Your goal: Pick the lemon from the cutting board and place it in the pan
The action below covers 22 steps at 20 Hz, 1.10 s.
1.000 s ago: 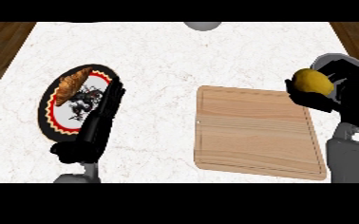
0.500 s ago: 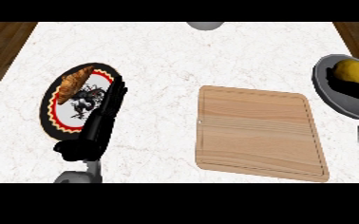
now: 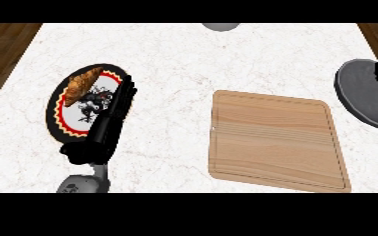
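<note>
Starting at the left, the left hand (image 3: pixel 107 122) shows as a black shape rising from the view's lower edge on its grey forearm, fingers held straight and together, lying along the right rim of a round plate (image 3: pixel 55 117). That plate has a black rim with a red and yellow scalloped border and a dark figure at its middle, and a brown croissant (image 3: pixel 80 82) lies on its upper part, just left of the fingertips. The plate sits on the white marble counter (image 3: pixel 177 65), whose wooden edges show at the upper left and upper right corners. A small grey rounded object (image 3: pixel 221 26) is cut off at the counter's far edge, near the middle. Right of centre lies the wooden cutting board (image 3: pixel 275 140), pale, with a groove running round its border, and its surface is bare. Further right, the dark grey pan (image 3: pixel 358 95) is cut by the view's right edge, only its left rim and part of its inside showing. The lemon is not in sight, neither on the board nor in the visible part of the pan. The right hand is out of view as well.
</note>
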Tool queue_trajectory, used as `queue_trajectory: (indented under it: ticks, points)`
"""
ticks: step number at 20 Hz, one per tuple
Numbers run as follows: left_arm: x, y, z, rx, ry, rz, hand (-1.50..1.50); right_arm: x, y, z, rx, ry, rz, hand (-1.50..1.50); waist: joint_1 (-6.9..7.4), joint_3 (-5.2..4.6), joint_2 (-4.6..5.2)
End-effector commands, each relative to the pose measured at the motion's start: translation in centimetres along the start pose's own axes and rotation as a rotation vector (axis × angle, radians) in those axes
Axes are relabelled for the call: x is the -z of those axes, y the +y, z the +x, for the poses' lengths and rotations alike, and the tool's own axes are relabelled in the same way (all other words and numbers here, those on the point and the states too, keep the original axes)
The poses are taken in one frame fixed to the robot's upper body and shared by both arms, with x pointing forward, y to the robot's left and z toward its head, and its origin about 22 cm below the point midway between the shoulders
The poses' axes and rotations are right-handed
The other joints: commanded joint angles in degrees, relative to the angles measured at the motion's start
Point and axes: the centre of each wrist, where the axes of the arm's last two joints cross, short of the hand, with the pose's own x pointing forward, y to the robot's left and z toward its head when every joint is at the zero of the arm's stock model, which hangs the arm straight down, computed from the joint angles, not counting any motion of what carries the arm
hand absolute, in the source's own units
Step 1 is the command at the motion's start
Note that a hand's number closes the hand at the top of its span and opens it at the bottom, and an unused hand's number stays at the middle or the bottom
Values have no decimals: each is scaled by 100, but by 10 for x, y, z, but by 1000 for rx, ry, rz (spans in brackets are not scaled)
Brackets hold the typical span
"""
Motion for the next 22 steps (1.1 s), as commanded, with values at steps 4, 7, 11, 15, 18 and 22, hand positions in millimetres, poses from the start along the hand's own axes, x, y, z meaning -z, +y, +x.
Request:
queue_trajectory:
  ticks: [4, 7, 11, 15, 18, 22]
  points:
    - [7, -4, 6, -6, -16, -34, 0, 2, -5, -36, -136, 195, 336, -150, 212, -1, 96]
    - [-1, -14, 0, -9, -23, -26, 0, 8, -1, -27, -107, 204, 497, -150, 267, 7, 83]
    - [3, -6, 6, 19, -15, -38, 0, 8, 4, -23, 44, 192, 547, -150, 228, 24, 85]
    - [-4, -8, -4, -11, -6, -32, 0, 1, 23, -5, 190, 146, 407, -150, 191, 24, 88]
    - [-4, -8, -1, -5, -8, -18, 0, 13, 6, -14, 294, 121, 302, -150, 124, 24, 66]
    - [2, -6, 3, 1, -8, -2, 0, 8, -6, -37, 405, 169, 267, -150, 34, 19, 51]
